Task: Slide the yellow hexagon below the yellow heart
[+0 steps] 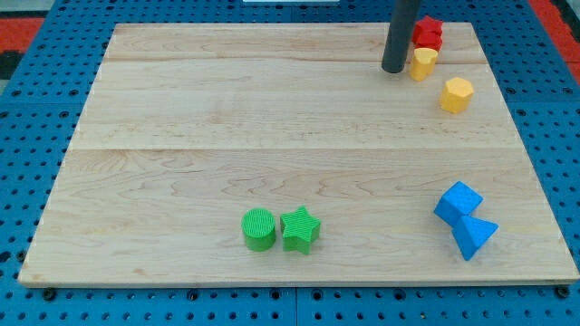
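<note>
The yellow hexagon (457, 94) lies on the wooden board near the view's upper right. The yellow heart (422, 63) lies up and to the left of it, just below a red block (428, 33). The dark rod comes down from the view's top, and my tip (393, 69) rests on the board just left of the yellow heart, close to it or touching it. The tip is left of and above the yellow hexagon, well apart from it.
A green cylinder (258, 228) and a green star (300, 229) sit side by side near the view's bottom centre. Two blue blocks (458, 203) (474, 235) touch each other at the lower right. The board's right edge (535, 154) runs near the hexagon.
</note>
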`<move>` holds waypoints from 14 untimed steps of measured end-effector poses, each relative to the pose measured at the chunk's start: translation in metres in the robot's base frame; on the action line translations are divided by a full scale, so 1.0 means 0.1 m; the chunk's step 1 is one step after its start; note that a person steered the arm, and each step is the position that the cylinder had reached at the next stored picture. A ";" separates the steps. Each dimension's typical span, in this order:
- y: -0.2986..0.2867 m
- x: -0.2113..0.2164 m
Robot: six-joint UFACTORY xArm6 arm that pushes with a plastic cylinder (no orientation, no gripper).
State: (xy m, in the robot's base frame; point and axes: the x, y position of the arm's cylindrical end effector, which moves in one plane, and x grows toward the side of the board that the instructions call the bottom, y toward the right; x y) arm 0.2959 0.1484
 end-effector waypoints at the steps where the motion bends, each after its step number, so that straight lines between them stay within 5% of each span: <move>1: 0.08 0.00; 3: 0.09 0.01; 5: -0.39 0.81; 7: 0.26 1.49; 9: 1.14 1.01; 12: 0.99 0.44; 14: 0.92 0.90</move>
State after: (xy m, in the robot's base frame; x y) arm 0.3861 0.2404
